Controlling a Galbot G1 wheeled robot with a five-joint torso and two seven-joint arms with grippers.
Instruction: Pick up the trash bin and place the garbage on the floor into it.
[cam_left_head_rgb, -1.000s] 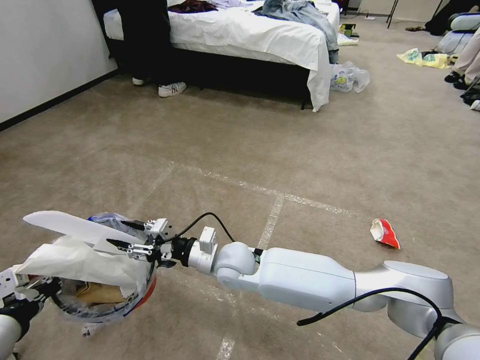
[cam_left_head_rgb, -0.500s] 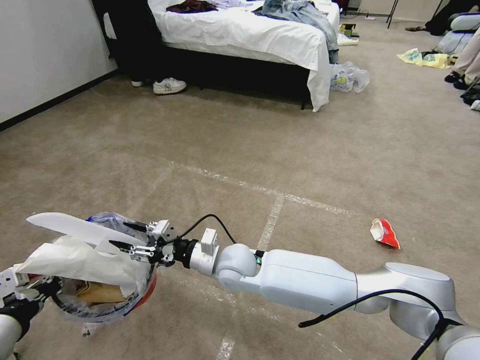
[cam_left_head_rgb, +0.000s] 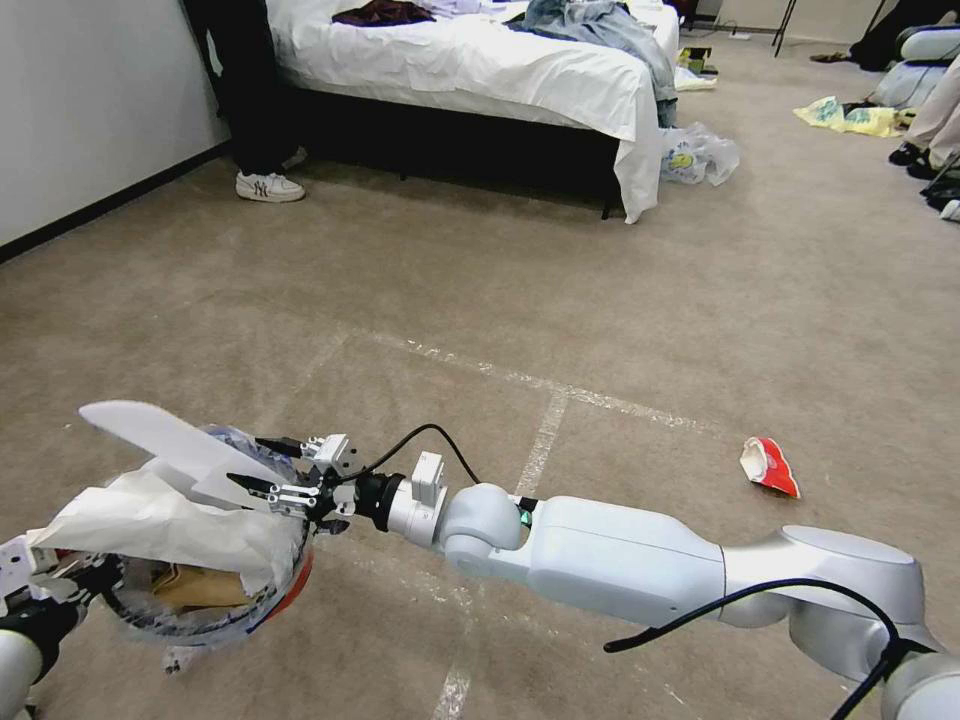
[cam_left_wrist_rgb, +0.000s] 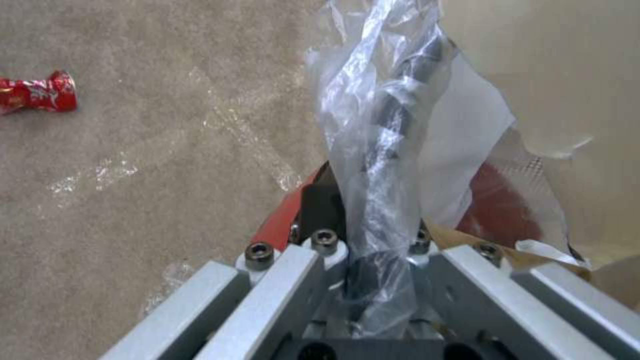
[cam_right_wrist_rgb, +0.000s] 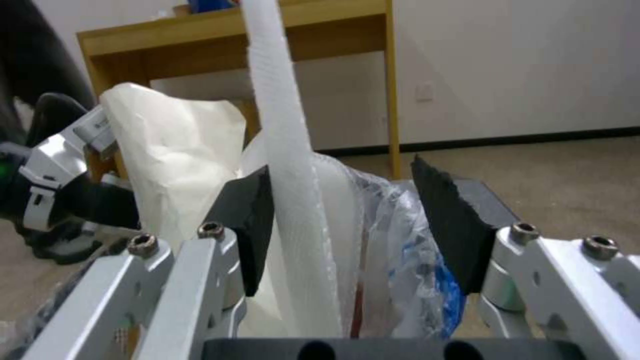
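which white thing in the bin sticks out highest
The flat white slipper, angling up over the trash bin rim at the right gripper; the crumpled white paper wrapper slumps lower.

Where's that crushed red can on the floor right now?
In the left wrist view the crushed red can lies on the floor at the left edge.

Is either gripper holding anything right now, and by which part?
The left gripper holds the trash bin by its bag-lined rim. The right gripper is open at the bin's mouth with a white slipper between its pads, not clamped.
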